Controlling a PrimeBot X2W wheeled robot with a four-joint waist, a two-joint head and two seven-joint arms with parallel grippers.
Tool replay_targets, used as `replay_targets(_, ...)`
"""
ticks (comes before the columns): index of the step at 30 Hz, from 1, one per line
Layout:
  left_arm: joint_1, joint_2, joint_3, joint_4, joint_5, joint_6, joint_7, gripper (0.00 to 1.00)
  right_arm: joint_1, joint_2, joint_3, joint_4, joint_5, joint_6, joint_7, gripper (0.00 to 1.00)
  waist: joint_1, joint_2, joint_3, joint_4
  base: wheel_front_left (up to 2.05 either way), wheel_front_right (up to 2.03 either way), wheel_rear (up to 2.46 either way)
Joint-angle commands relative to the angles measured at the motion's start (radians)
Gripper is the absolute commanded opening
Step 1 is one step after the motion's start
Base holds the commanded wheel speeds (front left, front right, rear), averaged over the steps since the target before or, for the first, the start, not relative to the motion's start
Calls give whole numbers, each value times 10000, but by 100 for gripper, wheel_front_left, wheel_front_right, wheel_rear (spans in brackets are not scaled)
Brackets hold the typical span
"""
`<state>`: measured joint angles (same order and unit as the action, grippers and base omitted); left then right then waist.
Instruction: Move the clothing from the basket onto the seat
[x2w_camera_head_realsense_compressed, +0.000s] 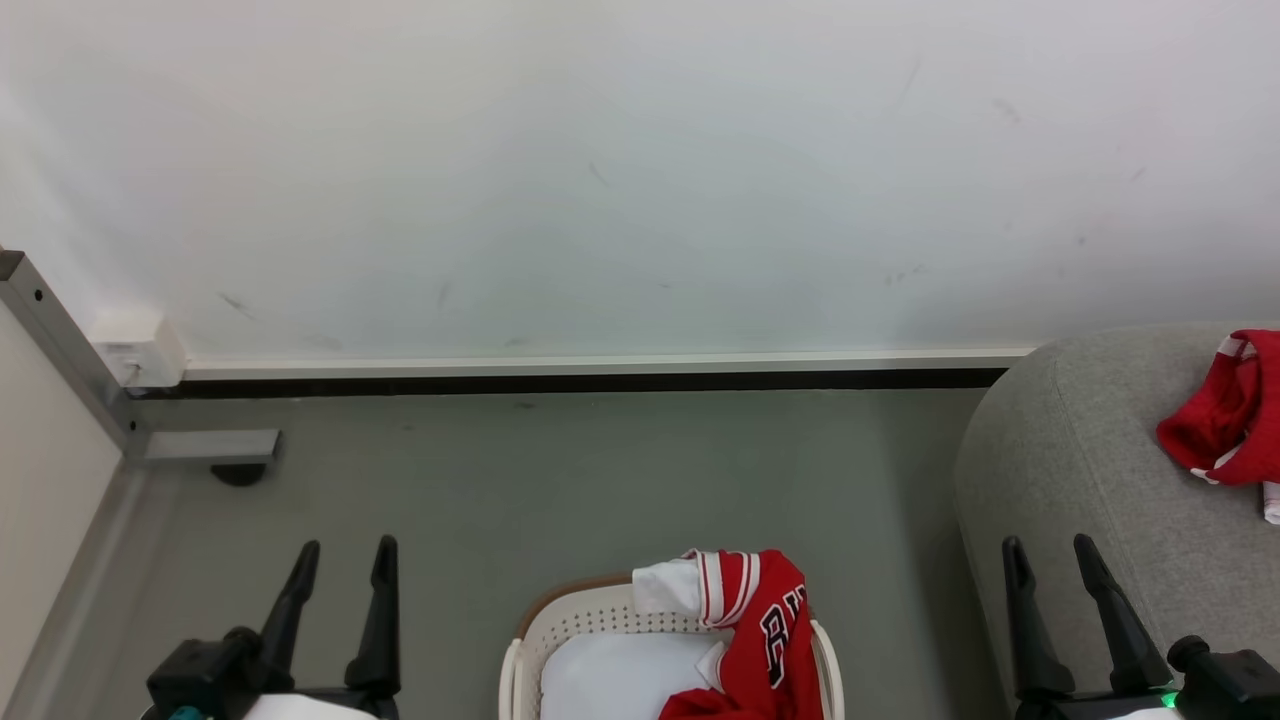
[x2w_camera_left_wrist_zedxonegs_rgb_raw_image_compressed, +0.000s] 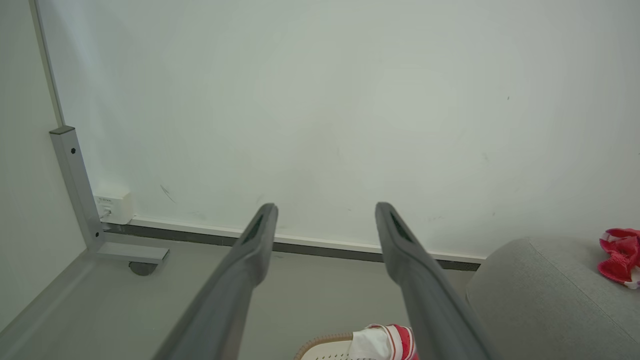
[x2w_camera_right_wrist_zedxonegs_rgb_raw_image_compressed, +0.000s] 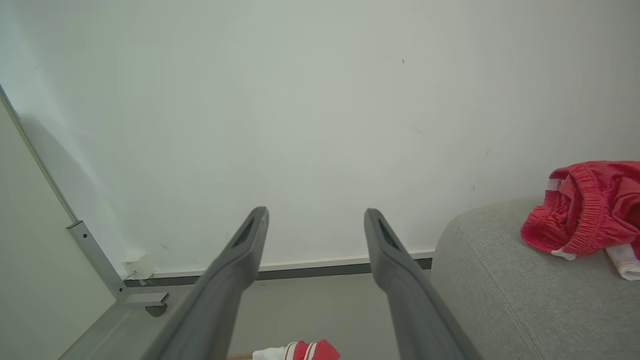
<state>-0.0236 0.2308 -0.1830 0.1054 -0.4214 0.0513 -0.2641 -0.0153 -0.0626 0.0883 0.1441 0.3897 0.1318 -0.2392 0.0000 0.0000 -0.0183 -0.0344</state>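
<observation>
A white perforated basket (x2w_camera_head_realsense_compressed: 560, 632) with a brown rim stands on the floor at the bottom centre. A red jersey (x2w_camera_head_realsense_compressed: 765, 630) with dark lettering drapes over its right rim, and its striped cuff shows low in the left wrist view (x2w_camera_left_wrist_zedxonegs_rgb_raw_image_compressed: 395, 340) and the right wrist view (x2w_camera_right_wrist_zedxonegs_rgb_raw_image_compressed: 305, 350). A second red garment (x2w_camera_head_realsense_compressed: 1225, 415) lies crumpled on the grey seat (x2w_camera_head_realsense_compressed: 1060, 470) at the right, seen again in the right wrist view (x2w_camera_right_wrist_zedxonegs_rgb_raw_image_compressed: 585, 207). My left gripper (x2w_camera_head_realsense_compressed: 345, 560) hangs open left of the basket, holding nothing. My right gripper (x2w_camera_head_realsense_compressed: 1050, 555) is open and empty in front of the seat.
A plain white pad (x2w_camera_head_realsense_compressed: 620, 680) lies inside the basket. A white wall with a baseboard (x2w_camera_head_realsense_compressed: 600, 365) closes the back. A grey metal frame leg with a foot (x2w_camera_head_realsense_compressed: 210, 445) and a white wall box (x2w_camera_head_realsense_compressed: 135, 350) stand at the left. Grey floor (x2w_camera_head_realsense_compressed: 600, 480) lies between.
</observation>
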Motion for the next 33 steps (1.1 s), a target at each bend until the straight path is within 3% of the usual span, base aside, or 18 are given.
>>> replay_targets(1, 70, -37, 68, 31, 197, -71, -4, 100, -27, 1, 5, 58, -54, -22, -93, 100, 0, 0, 20, 22, 0, 0, 0)
replay_targets(16, -69, -778, 742, 450, 870, -827, -4, 100, -493, 76, 347, 454, -127, -22, -182, 100, 0, 0, -34, 20, 0, 0, 0)
replay_targets(33, -412, -1096, 1016, 721, 1288, -1327, -4, 100, -796, 73, 547, 385, -210, -22, -244, 100, 0, 0, 232, -306, 0, 0, 0)
